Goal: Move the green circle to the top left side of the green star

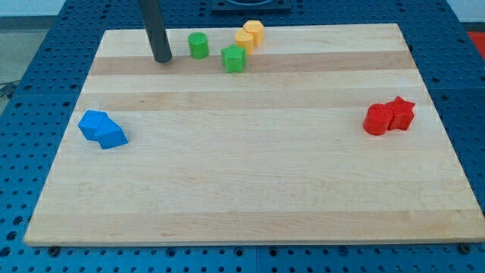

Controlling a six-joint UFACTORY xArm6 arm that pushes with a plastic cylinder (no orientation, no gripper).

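Observation:
The green circle stands near the view's top, left of centre on the wooden board. The green star lies just to its lower right, a small gap apart. My tip rests on the board to the left of the green circle, about a block's width away and slightly lower in the view. The rod rises from it to the view's top edge.
Two yellow blocks sit touching each other just above and right of the green star. Two blue blocks lie together at the view's left. A red cylinder and a red star touch at the view's right.

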